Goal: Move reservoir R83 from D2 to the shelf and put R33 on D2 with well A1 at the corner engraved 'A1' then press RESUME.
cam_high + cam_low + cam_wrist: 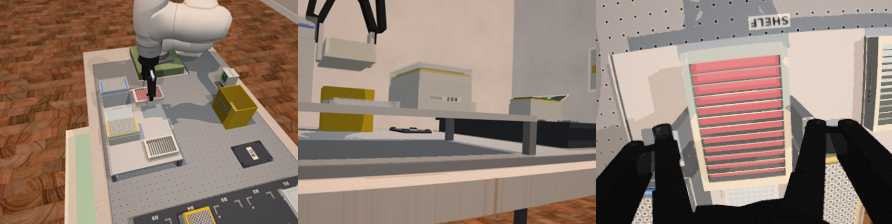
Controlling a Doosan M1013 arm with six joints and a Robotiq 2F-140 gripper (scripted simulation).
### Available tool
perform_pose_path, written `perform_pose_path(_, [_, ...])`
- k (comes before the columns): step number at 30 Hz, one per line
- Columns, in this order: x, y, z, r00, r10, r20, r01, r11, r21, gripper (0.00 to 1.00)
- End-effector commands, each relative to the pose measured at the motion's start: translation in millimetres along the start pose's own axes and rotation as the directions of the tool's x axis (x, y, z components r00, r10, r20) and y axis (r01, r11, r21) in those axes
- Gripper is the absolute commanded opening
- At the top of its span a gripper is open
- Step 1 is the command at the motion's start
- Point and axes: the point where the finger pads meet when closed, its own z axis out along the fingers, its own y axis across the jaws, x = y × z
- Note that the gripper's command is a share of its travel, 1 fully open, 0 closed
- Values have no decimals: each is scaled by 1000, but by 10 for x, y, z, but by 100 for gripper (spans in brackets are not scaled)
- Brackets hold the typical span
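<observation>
Light wood-edged table (89,86) fills frame centre, topped by a grey perforated board (206,135). Directly on the board: green arm base plate (170,68) at upper centre; grey legged shelf (135,159) left of centre; small box with a green screen (228,76) upper right; yellow open bin (235,106) just below it; black RG nest (251,153) lower right; dark deck (234,208) along the bottom edge. A pale table with a green strip (83,179) abuts lower left.
</observation>
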Motion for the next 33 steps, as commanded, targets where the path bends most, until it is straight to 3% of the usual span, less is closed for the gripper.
perform_pose_path(1, [0,0,-52,1000,0,0,0,1000,0,0])
perform_pose_path(33, [0,0,-519,1000,0,0,0,1000,0,0])
